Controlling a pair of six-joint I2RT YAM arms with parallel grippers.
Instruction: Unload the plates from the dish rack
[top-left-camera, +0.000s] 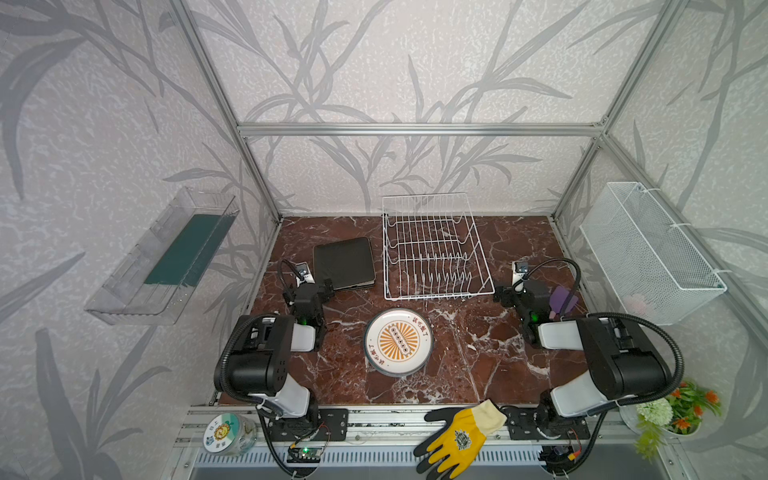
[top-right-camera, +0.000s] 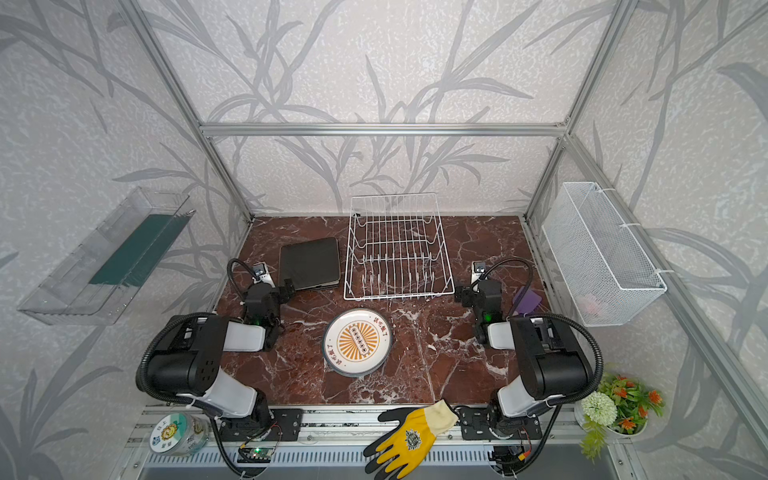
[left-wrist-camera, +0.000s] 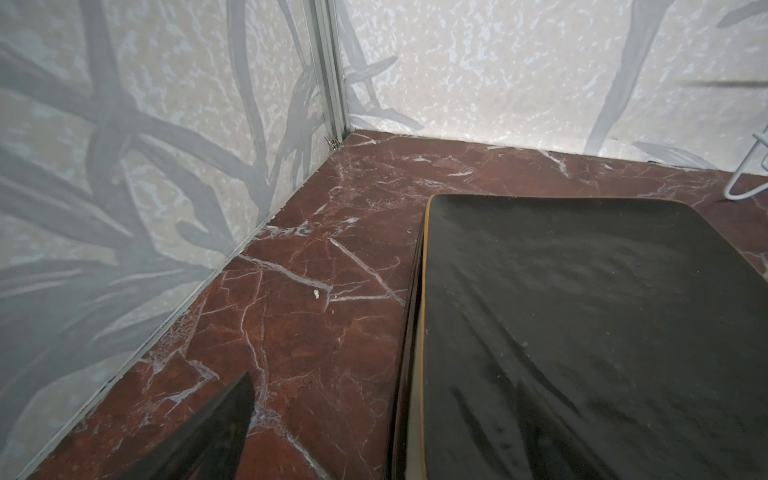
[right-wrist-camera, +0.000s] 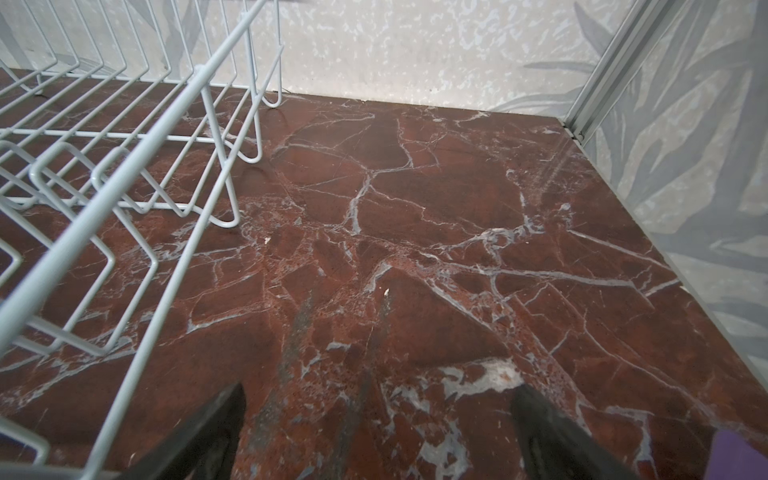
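The white wire dish rack (top-left-camera: 432, 249) (top-right-camera: 397, 249) stands at the back middle with no plate in it. A stack of square plates (top-left-camera: 344, 264) (top-right-camera: 309, 262) lies black backs up to its left. Round plates with an orange sunburst face (top-left-camera: 398, 341) (top-right-camera: 357, 341) lie stacked in front of the rack. My left gripper (top-left-camera: 320, 291) (left-wrist-camera: 382, 436) is open at the near edge of the square stack (left-wrist-camera: 582, 332), holding nothing. My right gripper (top-left-camera: 505, 293) (right-wrist-camera: 378, 432) is open over bare marble beside the rack's right side (right-wrist-camera: 124, 166).
A clear plastic tray (top-left-camera: 166, 257) hangs on the left wall and a white mesh basket (top-left-camera: 648, 253) on the right wall. A purple object (top-left-camera: 561, 301) lies by the right arm. A yellow glove (top-left-camera: 457, 436), a jar (top-left-camera: 226, 434) and flowers (top-left-camera: 673, 411) sit along the front.
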